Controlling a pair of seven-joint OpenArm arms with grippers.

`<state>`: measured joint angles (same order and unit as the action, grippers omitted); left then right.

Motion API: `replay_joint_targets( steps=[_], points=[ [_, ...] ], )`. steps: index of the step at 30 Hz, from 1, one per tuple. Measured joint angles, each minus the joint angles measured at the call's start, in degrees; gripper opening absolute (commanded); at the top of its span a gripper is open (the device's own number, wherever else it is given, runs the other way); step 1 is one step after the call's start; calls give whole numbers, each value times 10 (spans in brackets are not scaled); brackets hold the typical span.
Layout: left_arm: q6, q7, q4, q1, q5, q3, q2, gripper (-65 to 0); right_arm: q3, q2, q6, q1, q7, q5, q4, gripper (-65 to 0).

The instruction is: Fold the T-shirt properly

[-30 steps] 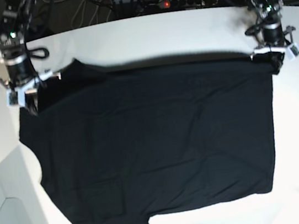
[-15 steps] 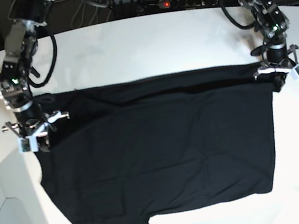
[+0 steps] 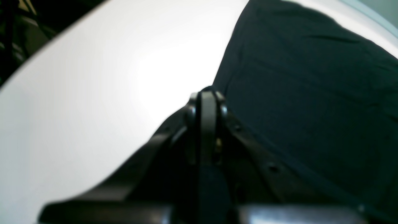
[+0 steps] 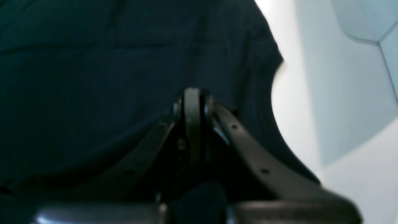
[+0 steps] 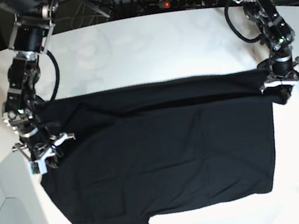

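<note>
Two grippers, each clamped on a far corner of the shirt (image 5: 162, 160).
You hold the right gripper (image 5: 43, 155) at left of frame and the left gripper (image 5: 283, 83) at right, jaws together on cloth, so the far edge doubles evenly over the body spread on the table (image 5: 146, 45).

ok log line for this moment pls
left end effector: shut on black cloth T-shirt | right end effector: shut on it | far edge folding forward | white table
</note>
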<state>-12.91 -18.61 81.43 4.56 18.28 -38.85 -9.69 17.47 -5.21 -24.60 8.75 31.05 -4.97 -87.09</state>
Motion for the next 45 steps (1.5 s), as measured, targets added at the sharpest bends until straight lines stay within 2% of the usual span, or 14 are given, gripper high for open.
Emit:
replay_joint_targets(
  steps=[10,13,17,38,39,41,43,45],
  points=[
    [2,-2,-39,-43,-1,1,-7,-650,0,0,1,65,-4,0,68,-650],
    [3,2,-49,-51,-2,20,-10,-650,0,0,1,77,-3,0,87,-650],
    [3,1,-59,-58,-2,54,-21,-650,0,0,1,82,-2,0,99,-650],
    [6,2,-82,-87,0,59,-24,-649,0,-7,1,84,-2,0,113,-649],
    [6,2,-82,-87,0,59,-24,-644,0,-7,1,84,-2,0,113,-619],
    [7,4,-93,-88,-1,60,-25,-593,0,-7,1,84,-2,0,113,-529],
    [7,-1,-94,-87,-1,59,-24,-495,0,-7,1,83,-2,1,113,-428],
    [7,-1,-93,-87,0,59,-25,-399,0,-7,1,83,-2,0,113,-356]
  ],
)
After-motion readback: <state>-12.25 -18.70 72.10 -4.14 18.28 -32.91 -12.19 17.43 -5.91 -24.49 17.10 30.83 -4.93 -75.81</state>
